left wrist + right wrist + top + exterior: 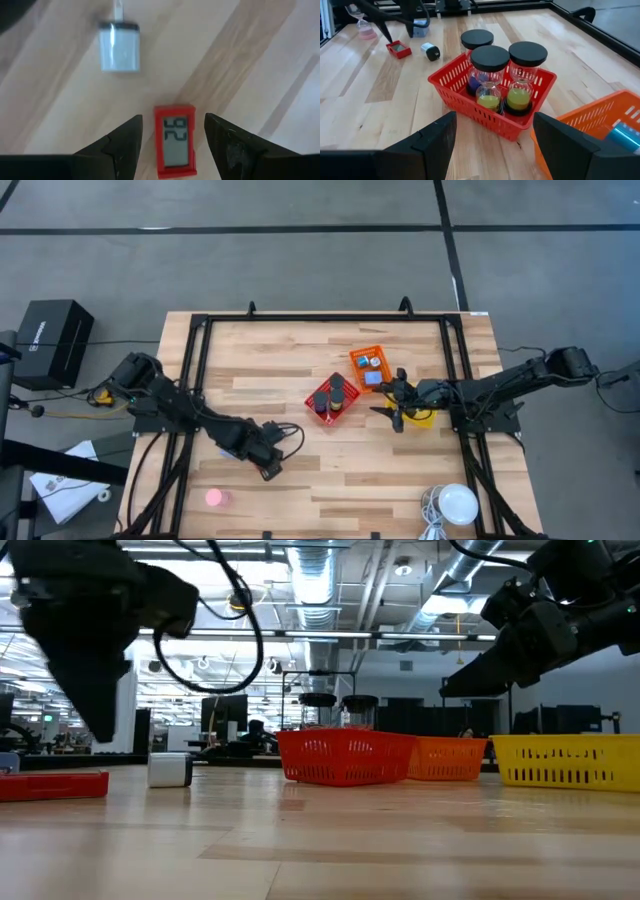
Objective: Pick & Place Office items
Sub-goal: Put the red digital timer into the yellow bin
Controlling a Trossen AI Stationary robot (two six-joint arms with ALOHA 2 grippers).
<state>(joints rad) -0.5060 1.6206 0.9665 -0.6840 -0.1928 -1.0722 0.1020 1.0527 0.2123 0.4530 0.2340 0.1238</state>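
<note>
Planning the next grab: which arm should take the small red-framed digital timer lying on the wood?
Left. Its tool hangs open directly over the red-framed timer; the right tool is over by the baskets.

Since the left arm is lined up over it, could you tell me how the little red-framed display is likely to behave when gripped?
The red-framed display looks like a rigid plastic case, so it should hold its shape. It lies flat on the table and is boxy, so it is unlikely to roll. Its sides look smooth, so it may slip; the left gripper is open with a finger on either side.
</note>
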